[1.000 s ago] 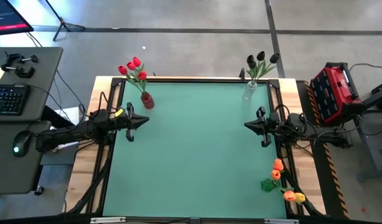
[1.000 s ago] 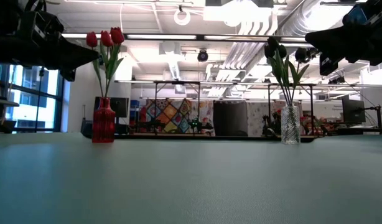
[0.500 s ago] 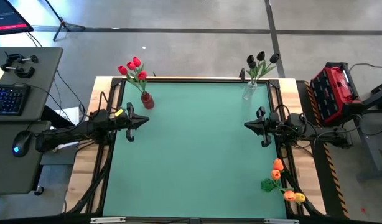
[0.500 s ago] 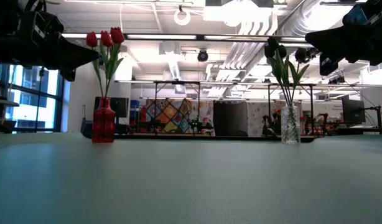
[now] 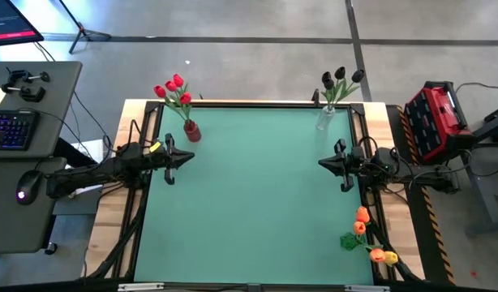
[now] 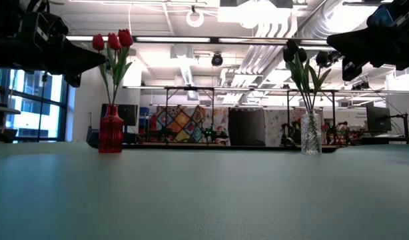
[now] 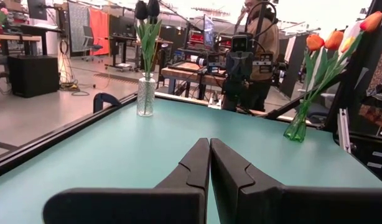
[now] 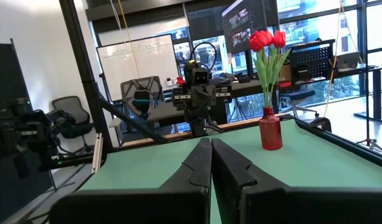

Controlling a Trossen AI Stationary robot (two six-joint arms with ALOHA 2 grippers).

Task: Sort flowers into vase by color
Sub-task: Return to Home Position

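- Your left gripper [image 5: 186,157] hovers over the left edge of the table [image 5: 249,211], fingers pressed together and holding nothing
- Your right gripper [image 5: 323,163] hangs at the right edge, likewise closed and empty
- You have red tulips [image 5: 173,88] standing in the red vase [image 5: 191,130] at the far left corner
- Near-black tulips [image 5: 340,78] fill the clear vase [image 5: 325,119] at the far right corner
- Orange tulips [image 5: 361,221] sit in the green vase [image 5: 349,241] by the near right edge

The low view's top edge cuts off the left arm [image 6: 38,37] and right arm [image 6: 378,40], the left wrist view's clips the near-black tulips [image 7: 147,11], and there the right arm half hides a person [image 7: 270,43]
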